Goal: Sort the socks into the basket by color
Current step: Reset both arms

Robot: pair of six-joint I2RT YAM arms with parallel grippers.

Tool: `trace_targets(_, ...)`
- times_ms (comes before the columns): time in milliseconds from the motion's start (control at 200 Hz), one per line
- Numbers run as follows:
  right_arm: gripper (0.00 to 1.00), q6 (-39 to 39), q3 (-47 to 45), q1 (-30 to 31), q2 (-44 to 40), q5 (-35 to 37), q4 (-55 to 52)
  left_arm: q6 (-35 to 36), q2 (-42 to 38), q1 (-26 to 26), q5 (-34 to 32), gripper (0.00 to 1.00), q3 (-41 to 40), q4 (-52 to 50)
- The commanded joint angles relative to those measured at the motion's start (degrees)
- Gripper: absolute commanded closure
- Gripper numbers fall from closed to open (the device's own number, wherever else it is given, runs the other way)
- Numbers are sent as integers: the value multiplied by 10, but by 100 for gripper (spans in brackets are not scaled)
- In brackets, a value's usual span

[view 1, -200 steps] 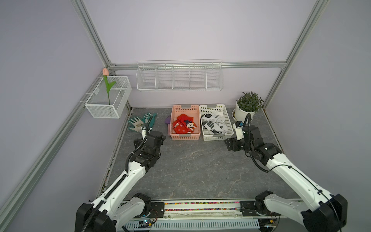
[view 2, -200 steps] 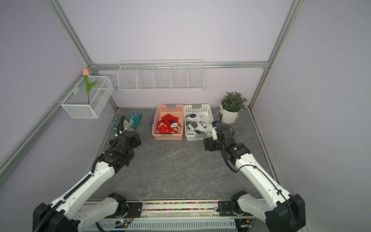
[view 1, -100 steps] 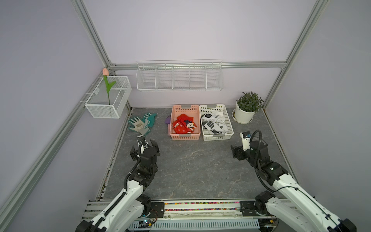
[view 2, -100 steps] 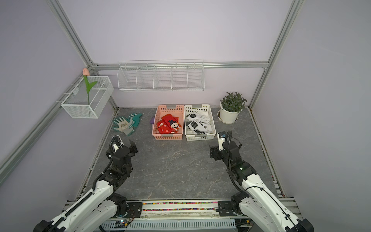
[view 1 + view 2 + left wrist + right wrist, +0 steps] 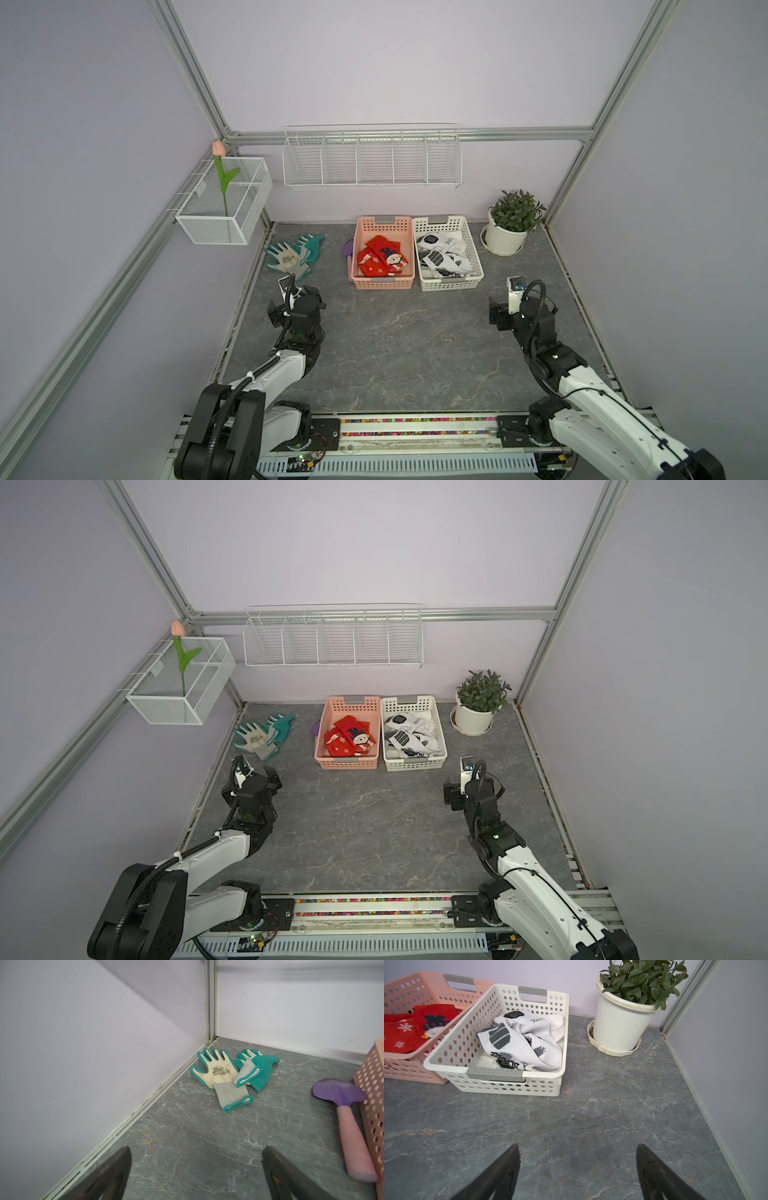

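My left pincer [image 5: 196, 1150] and right pincer [image 5: 578, 1147] both gape wide, empty, over the table [image 5: 591, 1109]. Beyond lie two baskets: red socks [image 5: 402, 1032] heaped in the pink basket [image 5: 382, 284], white socks [image 5: 525, 1043] in the white basket [image 5: 508, 1084], numbers unclear. Two gloves [image 5: 220, 1072], one trowel [image 5: 340, 1093], one potted plant [image 5: 623, 1022].

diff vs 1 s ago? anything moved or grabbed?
Both arms drew back from the far end toward their bases: the left gripper away from the gloves, the right gripper away from the white basket. Both sets of jaws are open and empty; nothing grabbed or released. Unchanged: red socks in the pink basket, white socks, plant.
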Motion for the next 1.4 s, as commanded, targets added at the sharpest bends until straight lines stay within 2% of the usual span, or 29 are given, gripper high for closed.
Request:
trace_targets(0,12,-25,-17,-13,2,25,73,4,21,13,20,0,-6,77)
trace_targets(375,12,-33,-29,-45,78,19,179,16,120,39,50,0,-3,196)
trace_targets(475,12,-40,-32,-58,123,13,228,13,121,39,62,0,19,151)
trace_targets(660,11,-60,-44,-91,221,11,335,32,145,41,106,0,46,125)
trace_targets(755,12,-62,-51,-95,260,-2,391,30,158,49,128,0,44,133)
trace_targets(785,11,-66,-51,-112,270,-9,402,27,164,51,127,0,38,149)
trace_targets(865,12,-76,-53,-115,292,-4,440,39,188,53,135,0,24,206)
trace_targets(1005,12,-93,-53,-122,321,-12,482,34,180,53,142,0,51,141)
trace_targets(1165,11,-77,-56,-140,351,-20,519,33,181,54,145,0,52,141)
trace_targets(1320,11,-68,-80,-150,400,-32,617,34,181,54,144,0,52,142)
trace_targets(1395,11,-65,-82,-151,397,-32,614,33,181,54,144,0,52,142)
